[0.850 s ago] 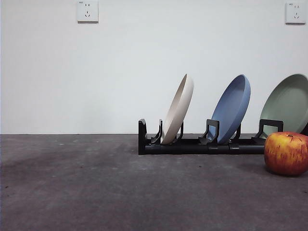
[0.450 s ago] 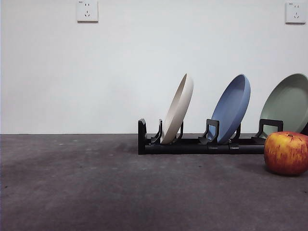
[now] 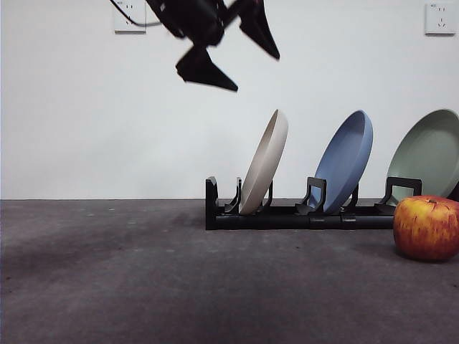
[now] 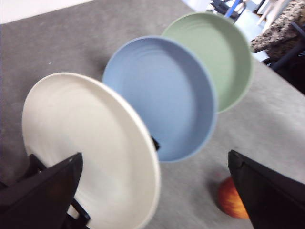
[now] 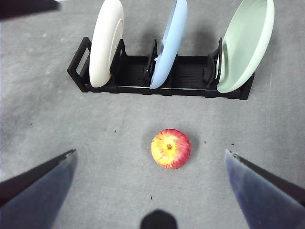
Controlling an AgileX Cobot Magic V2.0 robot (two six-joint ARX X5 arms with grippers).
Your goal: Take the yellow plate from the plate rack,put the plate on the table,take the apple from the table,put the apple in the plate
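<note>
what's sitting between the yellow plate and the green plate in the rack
The blue plate stands between the yellow plate and green plate in the rack, clearest in the right wrist view.

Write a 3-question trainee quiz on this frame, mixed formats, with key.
1. True or false: the yellow plate stands in the plate rack.
2. Which plate sits between the other two? A) blue plate B) green plate C) yellow plate
3. Fill in: the apple rests on the ____.

Key: 1 true. 2 A. 3 table. Extra: the left gripper hangs open above the rack, holding nothing; the right gripper is open above the apple.
</note>
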